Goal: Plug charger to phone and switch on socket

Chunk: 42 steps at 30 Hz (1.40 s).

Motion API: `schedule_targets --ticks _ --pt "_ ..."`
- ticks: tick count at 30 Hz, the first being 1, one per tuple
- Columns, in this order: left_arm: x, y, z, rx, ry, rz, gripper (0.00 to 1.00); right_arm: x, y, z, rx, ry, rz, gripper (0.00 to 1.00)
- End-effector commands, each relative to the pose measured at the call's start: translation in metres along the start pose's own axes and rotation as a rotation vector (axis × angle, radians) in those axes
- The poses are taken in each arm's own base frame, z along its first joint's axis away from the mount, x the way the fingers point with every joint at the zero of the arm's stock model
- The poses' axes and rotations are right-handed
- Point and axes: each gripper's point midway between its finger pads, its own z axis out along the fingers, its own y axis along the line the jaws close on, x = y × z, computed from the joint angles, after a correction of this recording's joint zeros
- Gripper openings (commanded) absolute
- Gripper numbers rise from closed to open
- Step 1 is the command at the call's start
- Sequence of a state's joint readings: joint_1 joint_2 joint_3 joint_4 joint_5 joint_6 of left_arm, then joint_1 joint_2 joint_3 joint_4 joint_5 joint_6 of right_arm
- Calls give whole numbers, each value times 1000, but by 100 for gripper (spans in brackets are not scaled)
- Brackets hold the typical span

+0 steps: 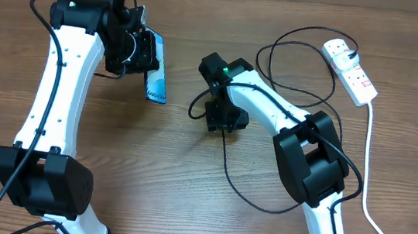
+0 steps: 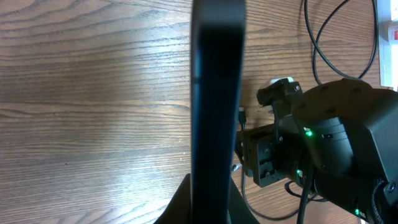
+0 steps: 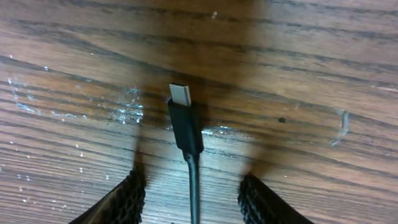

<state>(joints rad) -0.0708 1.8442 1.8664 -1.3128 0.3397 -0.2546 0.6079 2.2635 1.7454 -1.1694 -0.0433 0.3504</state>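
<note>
Phone [image 2: 216,93] is filling the left wrist view edge-on, its dark frame toward the lens and its long axis running straight away from the camera. The left gripper [image 1: 144,54] is clamping it, jaws closed on the body.

From overhead the phone is sitting toward the far left of the table [image 1: 185,200], tilted so a strip of blue screen is showing. Its long axis is running from the far edge toward the near edge. It is not touching the wood.

Bare wood is lying between the phone and the right gripper [image 3: 196,196], and more is lying open toward the near left edge.

At mid-table the right gripper is straddling the charger cable [image 1: 227,169]. Its fingers [image 3: 127,199] are standing apart on either side, gaps showing, not touching it. The plug tip [image 3: 183,118] is lying flat on the wood, metal end pointing away from the wrist camera.

The power strip [image 1: 357,76] is lying near the far right corner, slanting toward the right edge. The white plug head [image 1: 339,49] is sitting at its far end.
</note>
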Motion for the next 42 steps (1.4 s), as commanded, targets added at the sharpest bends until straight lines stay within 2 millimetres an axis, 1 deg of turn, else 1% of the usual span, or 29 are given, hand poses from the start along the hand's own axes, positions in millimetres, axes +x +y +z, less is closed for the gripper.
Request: schedule_targets --ticks 1,2,6,12,17,23,31,42 --pt "-1 -5 -1 21 -4 11 4 0 -9 0 8 -2 23 43" --pt "-1 -5 -1 21 -4 9 4 -2 -9 0 5 -8 24 39" --pt "-1 -5 -1 21 -4 9 4 -8 -8 0 -5 -29 19 35" --pt "-1 -5 -1 21 -4 9 4 -6 -8 1 -6 -21 8 20" --pt "-1 -5 -1 21 -4 9 4 -4 -6 1 -19 -12 8 20" --pt "-1 -5 -1 21 -3 9 4 -6 0 0 -49 -18 7 20" --pt "-1 -5 -1 21 -2 8 4 -7 1 0 -50 -20 6 14" --pt "-1 -5 -1 21 -2 9 4 -7 1 1 -51 -24 5 14"
